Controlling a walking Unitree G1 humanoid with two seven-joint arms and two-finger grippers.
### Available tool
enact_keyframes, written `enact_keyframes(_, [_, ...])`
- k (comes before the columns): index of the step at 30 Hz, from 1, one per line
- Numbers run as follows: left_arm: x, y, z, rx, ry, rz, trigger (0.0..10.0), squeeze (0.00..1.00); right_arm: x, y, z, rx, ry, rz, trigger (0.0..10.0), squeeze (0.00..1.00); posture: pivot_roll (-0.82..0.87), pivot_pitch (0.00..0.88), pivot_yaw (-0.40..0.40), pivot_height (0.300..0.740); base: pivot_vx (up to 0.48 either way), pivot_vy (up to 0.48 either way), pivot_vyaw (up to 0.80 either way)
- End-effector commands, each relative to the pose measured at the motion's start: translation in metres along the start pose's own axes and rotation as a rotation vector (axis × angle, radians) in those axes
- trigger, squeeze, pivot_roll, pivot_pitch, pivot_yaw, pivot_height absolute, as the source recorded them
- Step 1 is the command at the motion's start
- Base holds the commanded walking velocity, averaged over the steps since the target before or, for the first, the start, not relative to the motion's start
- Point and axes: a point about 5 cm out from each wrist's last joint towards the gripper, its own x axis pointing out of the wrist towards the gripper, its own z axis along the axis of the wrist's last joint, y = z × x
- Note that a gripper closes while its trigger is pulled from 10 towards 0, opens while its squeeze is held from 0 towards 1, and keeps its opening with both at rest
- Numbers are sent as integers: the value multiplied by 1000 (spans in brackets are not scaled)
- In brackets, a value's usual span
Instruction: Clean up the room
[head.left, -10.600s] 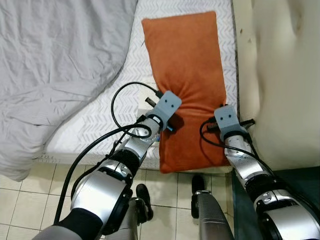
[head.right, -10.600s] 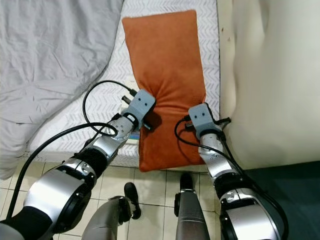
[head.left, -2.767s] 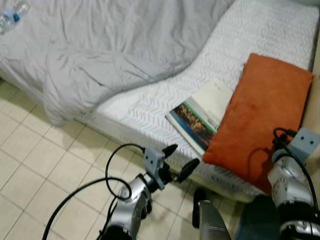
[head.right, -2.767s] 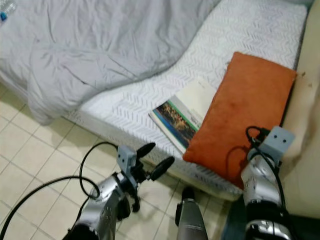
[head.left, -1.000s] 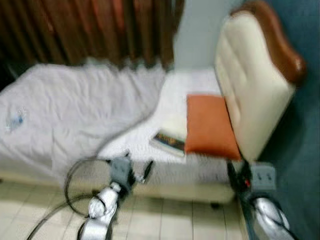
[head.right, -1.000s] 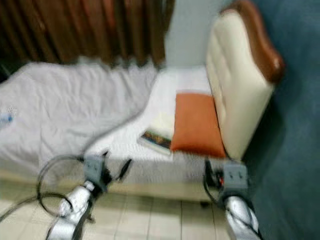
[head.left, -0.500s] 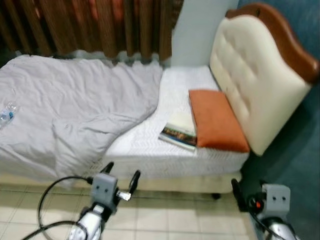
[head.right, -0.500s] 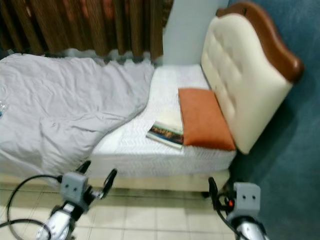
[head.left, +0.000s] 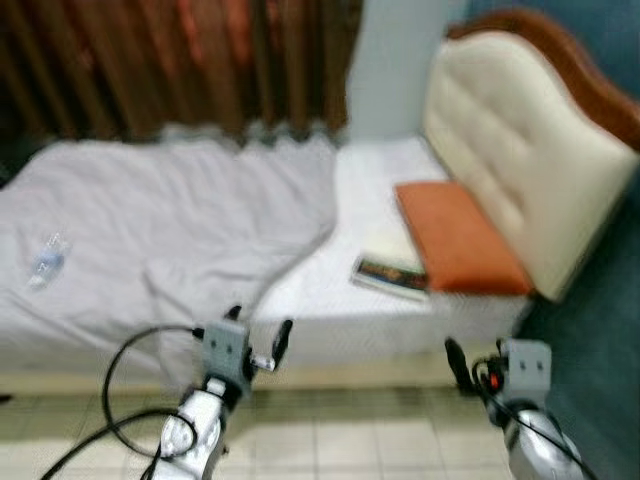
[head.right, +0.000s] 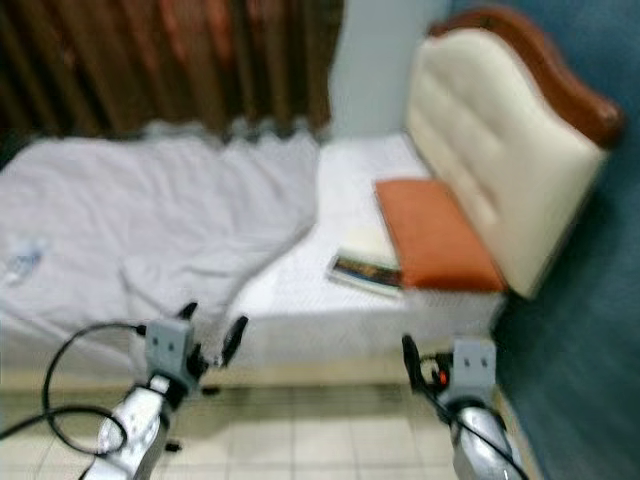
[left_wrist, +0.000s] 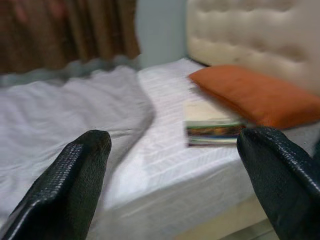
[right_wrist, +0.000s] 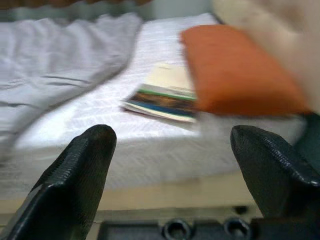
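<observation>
An orange pillow (head.left: 460, 245) lies at the head of the bed against the cream headboard (head.left: 520, 150). A book (head.left: 392, 272) with a colourful cover rests flat on the white mattress (head.left: 350, 200) beside the pillow. A crumpled grey blanket (head.left: 170, 230) covers the rest of the bed, and a clear plastic bottle (head.left: 45, 262) lies on it at the far left. My left gripper (head.left: 260, 325) hangs open and empty in front of the bed's edge. My right gripper (right_wrist: 172, 145) is open and empty too, by the bed's corner, facing the book (right_wrist: 162, 95).
Brown curtains (head.left: 170, 60) hang behind the bed. A dark teal wall (head.left: 610, 330) stands close on the right. Pale floor tiles (head.left: 350, 440) run along the near side of the bed. A black cable (head.left: 120, 380) loops from my left arm.
The whole picture has shifted and blurred, so the camera moved; the bottle sits further into view. Both grippers are open and higher now, well back from the pillow they were at earlier.
</observation>
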Motion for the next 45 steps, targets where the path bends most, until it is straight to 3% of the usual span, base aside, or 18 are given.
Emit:
enact_keyframes(1, [0,7,-6,14,32,15,10000,0,7,10,6,11,-26,30,10000,0,-78,33,-8,740,412,247,0])
enact_keyframes(11, [8,-6,-9,-4,48,-16,10000,0,-1,12,-4,14,-6,47,10000,0,-87,52,0,740,420,74,0])
enact_keyframes(21, [19,-1,-7,9,55,-53,10000,0,0,13,-2,24,-27,39,10000,0,-103,16,21,740,447,0,0])
enact_keyframes(27, [28,2,-7,35,77,-45,10000,0,5,15,-3,34,-26,34,10000,0,-106,9,24,740,0,0,0])
enact_keyframes(37, [32,0,-7,61,77,-76,10000,0,9,12,2,21,-40,35,10000,0,-123,9,31,740,350,-324,0])
enact_keyframes(45, [33,9,-10,61,89,-53,10000,0,10,10,3,9,-36,41,10000,0,-130,3,23,740,352,-323,0])
